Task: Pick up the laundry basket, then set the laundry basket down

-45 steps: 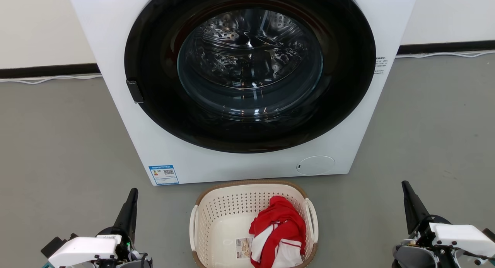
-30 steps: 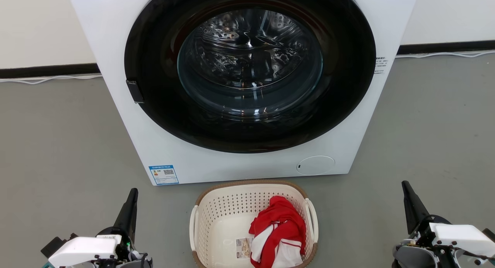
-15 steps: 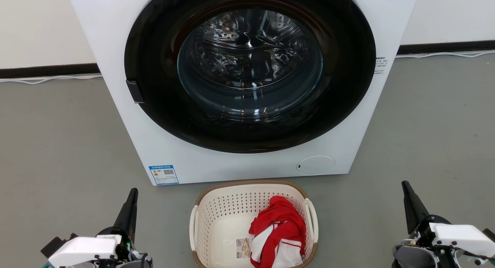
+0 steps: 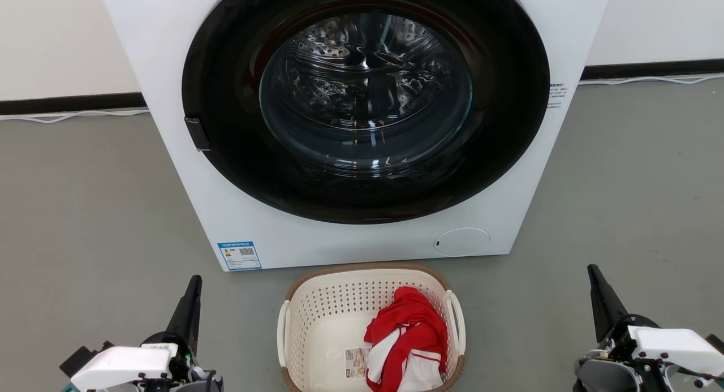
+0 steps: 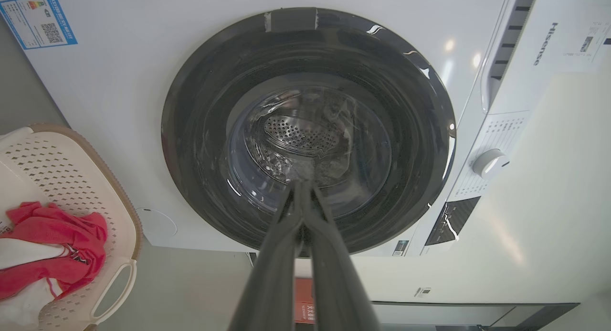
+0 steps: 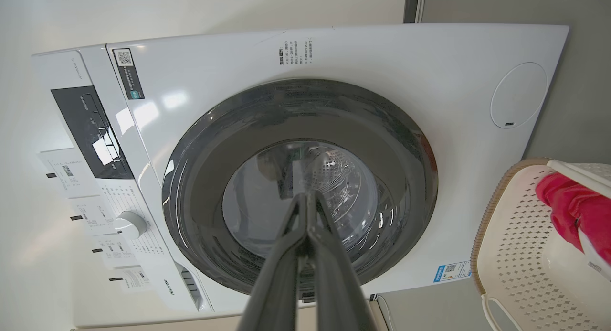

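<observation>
Fingers (image 5: 281,254) pressed together on left gripper (image 4: 194,287), same on right gripper (image 4: 594,276), nothing held. Laundry basket (image 4: 328,301) on floor (image 4: 85,211) between them, just near of washing machine (image 4: 317,239), red-white cloth (image 4: 407,335) inside.

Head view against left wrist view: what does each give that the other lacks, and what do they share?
Head view adds: the right pincer and a thin white cable along the wall. Left wrist view adds: a round white control dial and Hisense lettering. Shared: white front-loading washing machine, cream perforated plastic laundry basket, red-and-white garment, left pincer.
</observation>
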{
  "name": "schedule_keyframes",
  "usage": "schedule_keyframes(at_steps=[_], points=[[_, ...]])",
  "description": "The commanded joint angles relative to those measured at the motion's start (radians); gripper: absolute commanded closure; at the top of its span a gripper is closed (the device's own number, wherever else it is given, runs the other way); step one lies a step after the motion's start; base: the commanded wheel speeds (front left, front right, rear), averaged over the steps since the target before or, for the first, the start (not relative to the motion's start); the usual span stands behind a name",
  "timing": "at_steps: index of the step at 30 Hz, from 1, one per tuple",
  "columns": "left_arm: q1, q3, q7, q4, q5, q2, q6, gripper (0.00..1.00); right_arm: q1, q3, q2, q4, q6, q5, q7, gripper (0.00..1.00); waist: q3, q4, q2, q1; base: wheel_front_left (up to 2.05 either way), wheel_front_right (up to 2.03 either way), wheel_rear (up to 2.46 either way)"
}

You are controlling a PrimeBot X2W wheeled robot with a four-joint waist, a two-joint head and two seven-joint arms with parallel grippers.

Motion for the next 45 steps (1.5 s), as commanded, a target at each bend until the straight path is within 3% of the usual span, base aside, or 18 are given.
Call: schedule_keyframes(at_steps=[1,24,25,33,45], points=[[-0.051,0.030,0.006,-0.029,-0.005,0.010,-0.007,1.00,-0.042,0.019,-0.004,-0.028,0.007,-0.007,0.008,1.00,0.000,0.000,-0.0001,0.0000,0.00,0.00,0.00],[-0.051,0.030,0.006,-0.029,-0.005,0.010,-0.007,1.00,-0.042,0.019,-0.004,-0.028,0.007,-0.007,0.008,1.00,0.000,0.000,-0.0001,0.0000,0.00,0.00,0.00],[0.000,0.000,0.000,0.000,0.000,0.000,0.000,0.00,0.000,0.000,0.000,0.000,0.000,0.000,0.000,0.00,0.000,0.000,-0.0001,0.0000,0.00,0.00,0.00],[0.008,-0.015,-0.021,0.009,-0.001,-0.001,0.000,0.00,0.012,0.011,0.000,-0.007,0.000,-0.003,-0.018,0.00,-0.002,0.000,-0.0001,0.0022,0.00,0.00,0.00],[0.013,-0.032,-0.054,0.015,0.027,0.000,-0.001,0.00,0.023,0.032,-0.008,-0.024,0.001,-0.054,-0.052,0.00,0.001,-0.001,-0.0001,0.0001,0.00,0.00,0.00]])
